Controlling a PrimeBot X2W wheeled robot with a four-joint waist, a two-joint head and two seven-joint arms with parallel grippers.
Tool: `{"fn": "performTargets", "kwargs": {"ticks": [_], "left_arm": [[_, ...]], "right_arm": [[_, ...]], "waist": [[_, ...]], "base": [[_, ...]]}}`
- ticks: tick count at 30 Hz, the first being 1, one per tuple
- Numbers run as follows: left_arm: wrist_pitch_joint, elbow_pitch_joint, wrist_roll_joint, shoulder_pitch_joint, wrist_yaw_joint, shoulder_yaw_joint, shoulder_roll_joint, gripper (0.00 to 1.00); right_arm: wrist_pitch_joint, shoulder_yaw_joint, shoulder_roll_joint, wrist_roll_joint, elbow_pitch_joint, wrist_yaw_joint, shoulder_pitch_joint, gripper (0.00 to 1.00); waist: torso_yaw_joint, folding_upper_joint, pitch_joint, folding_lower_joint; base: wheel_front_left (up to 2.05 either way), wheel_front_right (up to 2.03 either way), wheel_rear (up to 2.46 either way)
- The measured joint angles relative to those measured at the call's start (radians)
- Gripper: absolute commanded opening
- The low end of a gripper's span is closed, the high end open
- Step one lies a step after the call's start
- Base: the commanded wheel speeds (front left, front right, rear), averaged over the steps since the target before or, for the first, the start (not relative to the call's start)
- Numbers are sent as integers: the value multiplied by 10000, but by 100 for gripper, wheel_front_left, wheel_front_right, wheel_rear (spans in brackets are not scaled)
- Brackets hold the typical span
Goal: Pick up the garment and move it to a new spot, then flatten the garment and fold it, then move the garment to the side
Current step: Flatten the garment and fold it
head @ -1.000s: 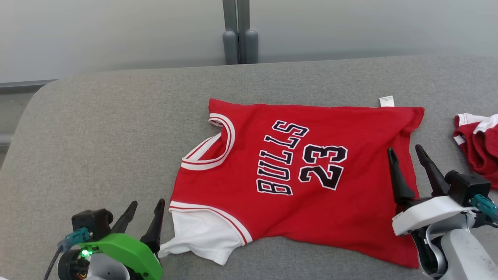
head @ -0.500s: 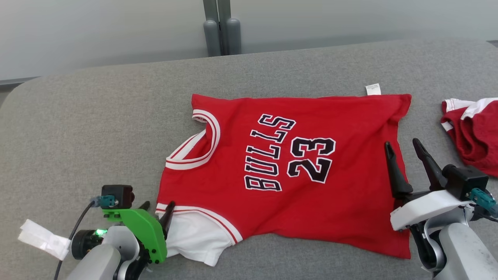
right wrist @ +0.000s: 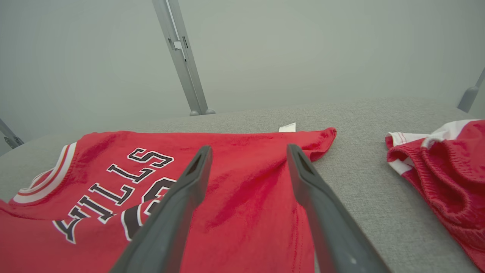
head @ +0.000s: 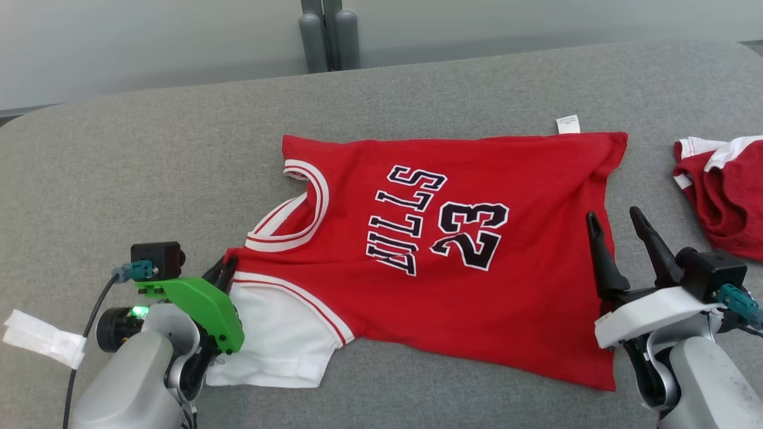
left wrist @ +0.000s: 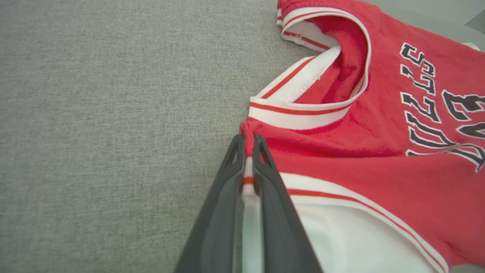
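red jersey (head: 477,280), one, long axis left-right, neck leftward; left gripper (left wrist: 249,141) pinches its shoulder, right gripper (head: 613,215) spread above its hem; one crumpled cloth (head: 724,199) rightward.

I take this for a bare test lab: a grey fabric-covered table (head: 149,149), a plain pale wall (head: 149,47) and metal posts (head: 322,33).

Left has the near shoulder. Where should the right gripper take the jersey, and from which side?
Take the jersey at its hem's near corner, coming in from the right over the cushion. The hem edge lies flat and free there, and it mirrors the shoulder that the left gripper pinches. The open right gripper hangs by that edge.
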Motion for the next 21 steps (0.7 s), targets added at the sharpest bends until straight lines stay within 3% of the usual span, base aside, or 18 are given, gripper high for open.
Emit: {"fn": "performTargets", "kwargs": {"ticks": [11,12,13,14,21], "left_arm": [[-690,1893,276,-1453,-307,-54,-309,0],[-696,2094,280,-1507,-355,-111,-351,21],[-786,2205,284,-1539,-391,-125,-378,21],[-934,2330,282,-1583,-431,-123,-410,100],[-2077,2429,477,-1612,-529,-196,-238,100]], "right_arm": [[-2,25,-21,-8,-82,0,-376,100],[-2,27,-12,-12,-82,0,-382,100],[-2,19,-2,-13,-79,0,-383,100],[-2,0,10,-13,-77,0,-383,100],[-2,-173,92,-63,-222,0,-275,100]], "waist": [[-273,0,592,0],[-314,0,613,0],[-344,0,622,0],[-372,0,619,0],[-347,0,254,0]], "base": [[0,0,0],[0,0,0],[0,0,0],[0,0,0],[0,0,0]]}}
